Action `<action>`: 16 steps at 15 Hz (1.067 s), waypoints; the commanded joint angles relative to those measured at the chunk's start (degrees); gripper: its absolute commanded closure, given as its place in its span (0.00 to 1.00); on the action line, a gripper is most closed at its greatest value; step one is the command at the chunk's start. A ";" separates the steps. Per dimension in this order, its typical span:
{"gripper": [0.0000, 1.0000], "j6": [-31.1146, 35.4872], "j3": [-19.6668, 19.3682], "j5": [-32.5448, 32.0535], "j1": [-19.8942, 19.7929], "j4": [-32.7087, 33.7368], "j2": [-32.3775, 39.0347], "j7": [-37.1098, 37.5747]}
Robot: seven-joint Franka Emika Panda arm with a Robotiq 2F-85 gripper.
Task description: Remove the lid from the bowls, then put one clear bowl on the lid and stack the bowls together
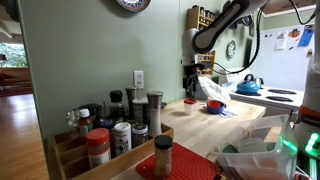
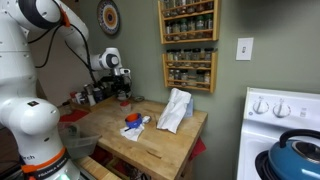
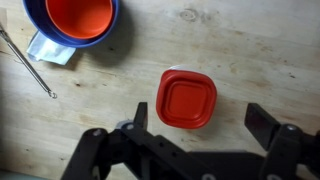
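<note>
Jaws spread wide, empty, hovering over red lid (image 3: 186, 98); lid seemingly on, closing small white container; bowls (image 3: 70, 18) nested up-left of lid; bowl-on-lid placement, stacking likely left.

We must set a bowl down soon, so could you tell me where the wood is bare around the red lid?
In the wrist view, the wooden top is bare right of the red lid and above it. A narrower strip runs between lid and blue bowl. The corner with that bowl, the cloth and the metal rod is crowded.
</note>
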 commanded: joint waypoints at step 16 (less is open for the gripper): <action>0.81 4.86 -4.31 -1.21 0.52 0.47 4.98 1.15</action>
